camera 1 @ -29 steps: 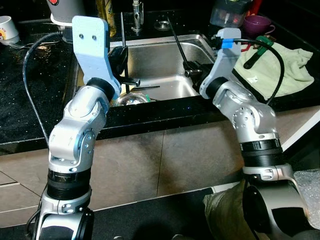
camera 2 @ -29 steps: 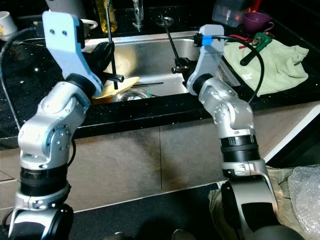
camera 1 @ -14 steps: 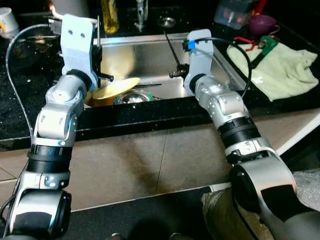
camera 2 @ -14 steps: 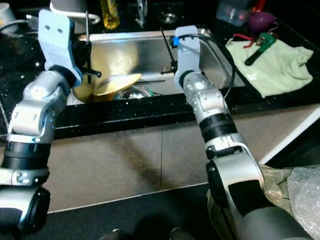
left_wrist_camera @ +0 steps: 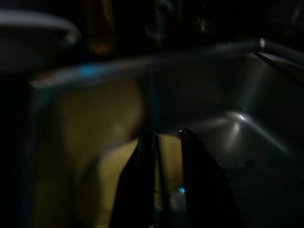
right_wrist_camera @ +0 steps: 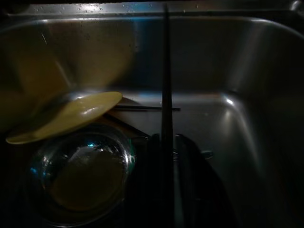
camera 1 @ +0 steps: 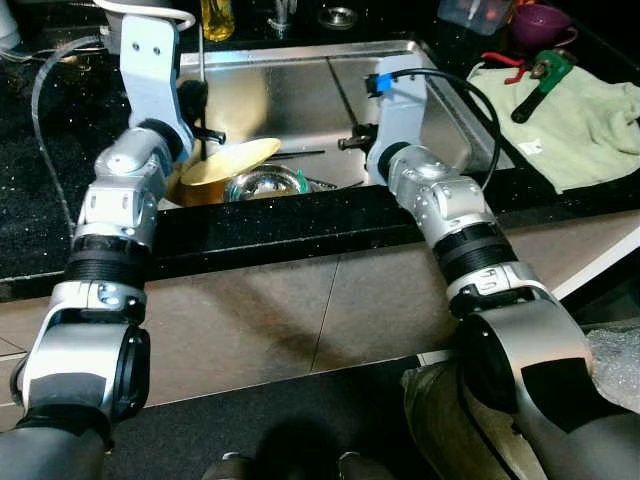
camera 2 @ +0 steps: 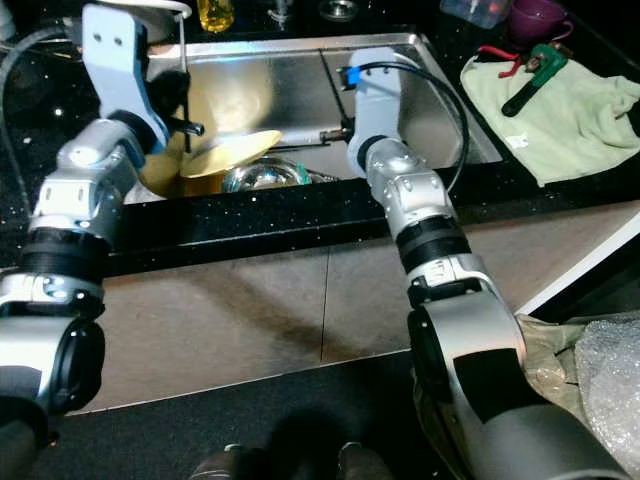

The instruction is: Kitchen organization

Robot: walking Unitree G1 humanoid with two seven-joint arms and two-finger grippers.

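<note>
Both my arms reach over the steel sink (camera 1: 300, 90). My left gripper (camera 1: 203, 135) is shut on a thin black chopstick (camera 1: 203, 60) that stands upright above a tilted yellow plate (camera 1: 228, 162). Over the sink's middle, my right gripper (camera 1: 350, 143) is shut on a second black chopstick (right_wrist_camera: 166, 71), which runs straight out between its fingers. A glass bowl (right_wrist_camera: 80, 175) sits in the sink beside the plate, just under and left of the right gripper. Another chopstick (right_wrist_camera: 147, 108) lies flat on the sink floor behind the bowl.
A green towel (camera 1: 575, 120) with a green wrench (camera 1: 540, 85) on it lies on the black counter to the right. A purple mug (camera 1: 540, 18) and a clear tub stand behind it. A yellow bottle (camera 1: 215, 14) and the tap are behind the sink.
The view has shifted. Both arms have stretched farther out over the sink, each keeping its chopstick. The left gripper now sits lower, close above the yellow plate.
</note>
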